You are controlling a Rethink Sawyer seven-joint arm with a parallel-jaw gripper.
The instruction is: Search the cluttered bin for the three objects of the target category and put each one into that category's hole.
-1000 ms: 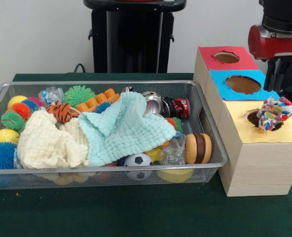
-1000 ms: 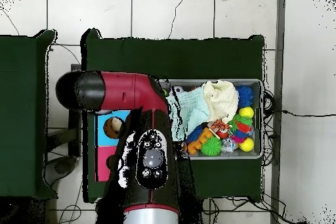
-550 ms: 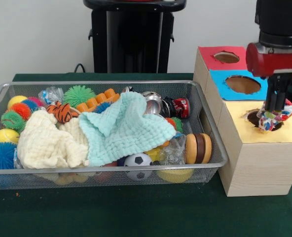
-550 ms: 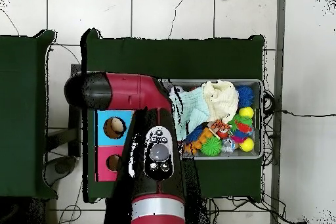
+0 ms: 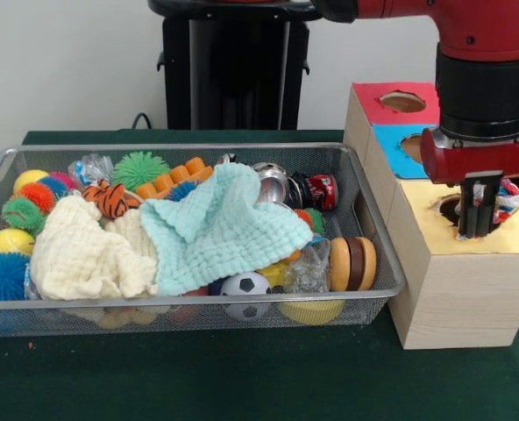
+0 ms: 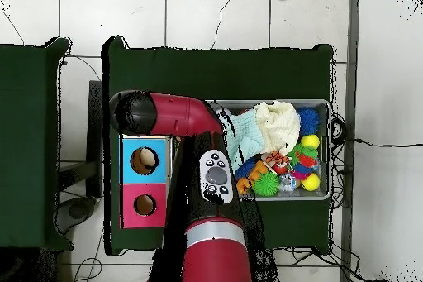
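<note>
From where I stand, the red arm's gripper [image 5: 479,230] hangs straight down over the yellow-topped section of the wooden box [image 5: 459,289], its dark fingers [image 5: 470,215] close together at the rim of that section's hole; I cannot tell whether they pinch anything. A colourful scrunchie [image 5: 507,197] sits at the hole, just behind the fingers. Left of the box on the table [image 5: 242,377], the wire bin [image 5: 189,303] holds a mint cloth [image 5: 220,230], a cream cloth [image 5: 84,250], spiky balls and cans.
</note>
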